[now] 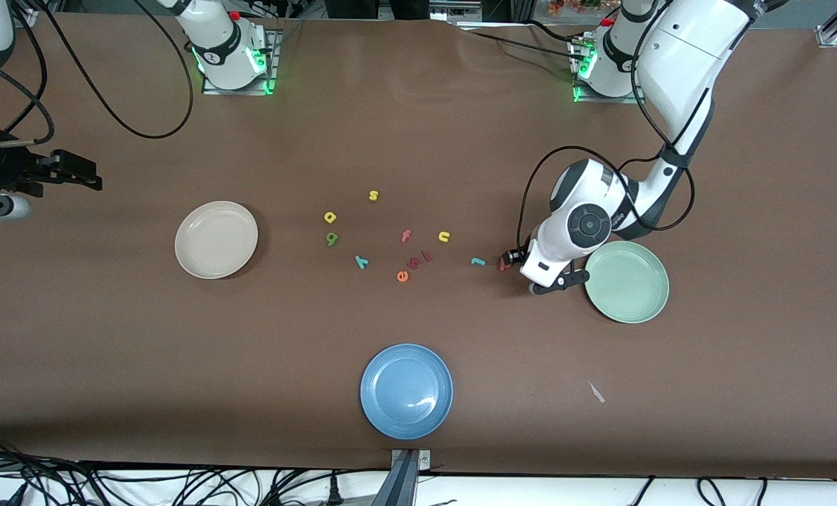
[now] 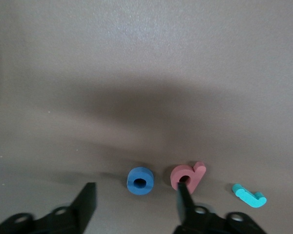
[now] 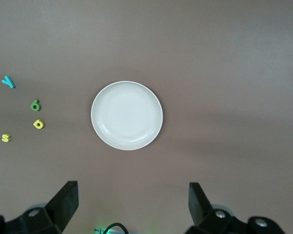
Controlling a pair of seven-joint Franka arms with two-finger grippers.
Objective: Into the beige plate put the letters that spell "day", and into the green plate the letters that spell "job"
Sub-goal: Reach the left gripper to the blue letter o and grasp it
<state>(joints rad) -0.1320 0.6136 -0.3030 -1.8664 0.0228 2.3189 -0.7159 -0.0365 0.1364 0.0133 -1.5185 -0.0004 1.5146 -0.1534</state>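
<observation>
1. Front view: the left gripper (image 1: 513,261) is down at the brown tabletop (image 1: 741,393) just beside the round pale mint-green plate (image 1: 632,284), which holds nothing. A small red-pink toy "d" (image 1: 504,266) shows at its fingertips and a teal hooked "j" (image 1: 478,261) lies near it, toward the middle of the table.
2. Same view: the round cream-beige plate (image 1: 216,239) sits bare toward the right arm's end. Between the two plates lie the yellow "a" (image 1: 330,217), the green "d" (image 1: 332,239) and the teal "y" (image 1: 362,262) (the "d" lies between the other two). The right gripper (image 1: 74,172) waits aloft at that end of the table.
3. Left wrist view: the black fingers (image 2: 85,204) stand partly open around a blue ring "o" (image 2: 140,181), not yet touching it; one finger overlaps the red-pink "d" (image 2: 191,173), and the "j" (image 2: 250,195) lies outside them.
4. Right wrist view: the wide-open fingers (image 3: 63,202) hold nothing, hanging above the beige plate (image 3: 127,115), with the "y" (image 3: 9,82), "d" (image 3: 35,105) and "a" (image 3: 38,124) off to one side.
</observation>
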